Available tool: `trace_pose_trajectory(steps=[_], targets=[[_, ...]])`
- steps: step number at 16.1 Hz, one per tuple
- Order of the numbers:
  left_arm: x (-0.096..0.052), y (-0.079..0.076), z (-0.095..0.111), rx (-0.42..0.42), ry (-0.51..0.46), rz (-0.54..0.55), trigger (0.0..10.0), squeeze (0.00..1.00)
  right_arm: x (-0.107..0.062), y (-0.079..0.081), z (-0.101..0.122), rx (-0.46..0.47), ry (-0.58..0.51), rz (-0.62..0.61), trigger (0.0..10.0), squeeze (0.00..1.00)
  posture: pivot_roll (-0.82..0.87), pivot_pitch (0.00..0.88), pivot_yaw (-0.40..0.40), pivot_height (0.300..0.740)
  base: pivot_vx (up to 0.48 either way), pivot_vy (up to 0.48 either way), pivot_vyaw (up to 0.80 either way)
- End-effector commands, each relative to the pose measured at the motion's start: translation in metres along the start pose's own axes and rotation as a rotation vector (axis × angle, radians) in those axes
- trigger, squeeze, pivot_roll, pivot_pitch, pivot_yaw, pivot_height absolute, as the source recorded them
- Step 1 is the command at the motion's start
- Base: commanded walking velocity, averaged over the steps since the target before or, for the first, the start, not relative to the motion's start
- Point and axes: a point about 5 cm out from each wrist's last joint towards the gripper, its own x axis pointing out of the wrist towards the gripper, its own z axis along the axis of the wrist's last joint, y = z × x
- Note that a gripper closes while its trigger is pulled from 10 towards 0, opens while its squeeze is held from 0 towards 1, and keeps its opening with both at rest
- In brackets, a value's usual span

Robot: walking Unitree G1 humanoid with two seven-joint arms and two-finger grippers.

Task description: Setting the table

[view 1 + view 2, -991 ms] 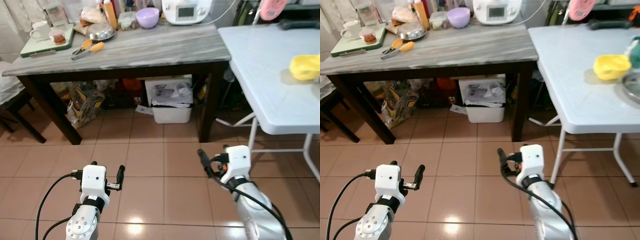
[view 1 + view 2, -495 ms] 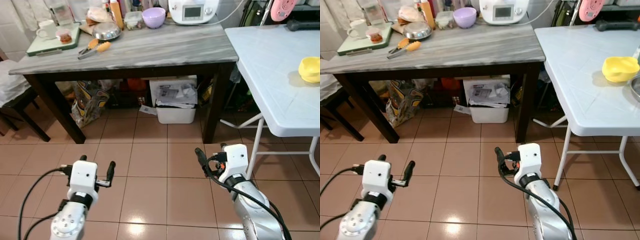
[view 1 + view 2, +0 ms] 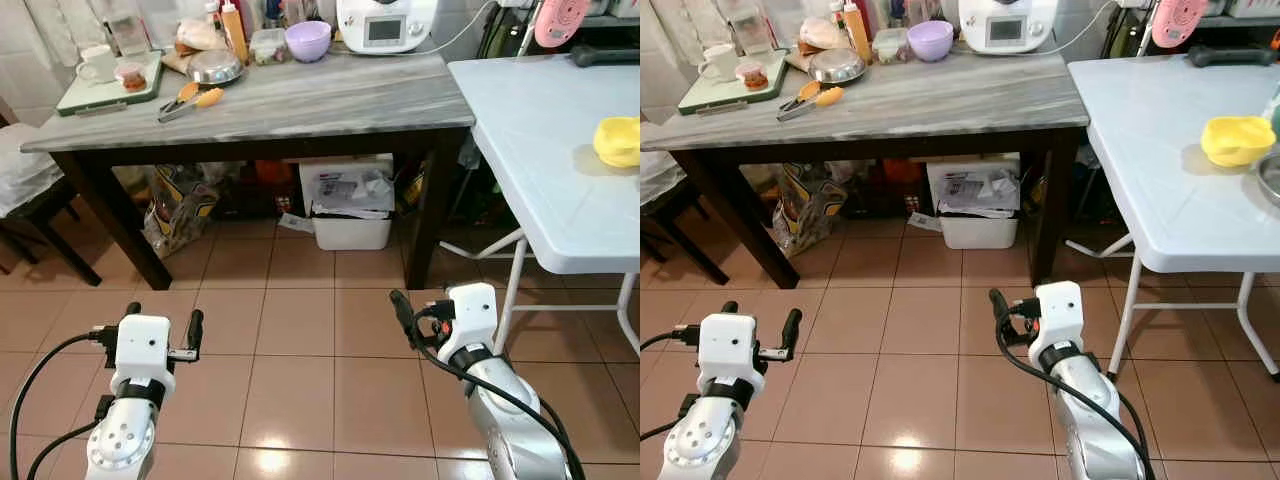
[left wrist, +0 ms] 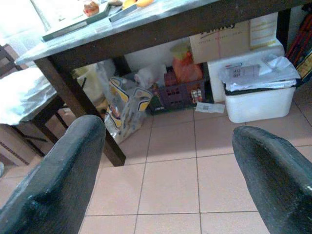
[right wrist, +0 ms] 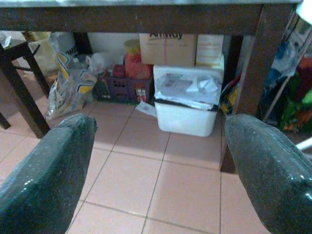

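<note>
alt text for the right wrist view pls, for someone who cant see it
The right gripper hangs open above a tiled floor, one black finger at each side. Ahead stands a dark wooden table, with a white bin of papers, a cardboard box and bags stored under it.

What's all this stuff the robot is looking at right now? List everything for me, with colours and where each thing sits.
Grey marble-topped dark wooden table: one, straight ahead.
White folding plastic table: one, on the right.
Yellow plastic bowl: one, on the white table.
Purple round bowl: one, at the back of the marble top.
White kitchen appliance with a screen: one, beside the purple bowl.
Steel bowl: one, silver, on the marble top.
Orange-handled tongs: one, near the steel bowl.
Green tray: one, at the marble top's left end, carrying a white mug.
White bin: one, under the dark table.
Left tool: black fingers, open, high over the tiles.
Right tool: black fingers, open, high over the tiles.
</note>
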Motion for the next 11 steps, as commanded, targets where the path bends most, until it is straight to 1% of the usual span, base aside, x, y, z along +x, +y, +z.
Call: trace_pose_trajectory(steps=[1, 3, 4, 7, 11], targets=[[0.001, 0.005, -0.001, 0.036, -0.003, 0.008, 10.0, 0.0, 0.003, 0.005, 0.003, -0.007, -0.014, 0.017, 10.0, 0.0, -0.12, 0.074, 0.093, 0.74, 0.0, 0.0, 0.0], [0.0, -0.004, -0.003, -0.007, 0.009, -0.013, 10.0, 0.0, 0.003, 0.002, 0.002, -0.004, -0.011, 0.008, 10.0, 0.0, -0.13, 0.074, 0.091, 0.74, 0.0, 0.0, 0.0], [-0.003, -0.011, -0.003, -0.027, 0.01, -0.035, 10.0, 0.0, 0.002, 0.002, 0.002, -0.005, -0.01, 0.006, 10.0, 0.0, -0.13, 0.076, 0.091, 0.74, 0.0, 0.0, 0.0], [-0.005, -0.023, -0.005, -0.058, 0.013, -0.065, 10.0, 0.0, -0.001, 0.001, 0.0, -0.007, -0.005, 0.001, 10.0, 0.0, -0.13, 0.081, 0.091, 0.74, 0.0, 0.0, 0.0], [-0.004, -0.025, -0.003, -0.069, 0.009, -0.067, 10.0, 0.0, 0.0, 0.002, -0.001, -0.005, -0.003, 0.002, 10.0, 0.0, -0.13, 0.083, 0.092, 0.74, 0.0, 0.0, 0.0]])
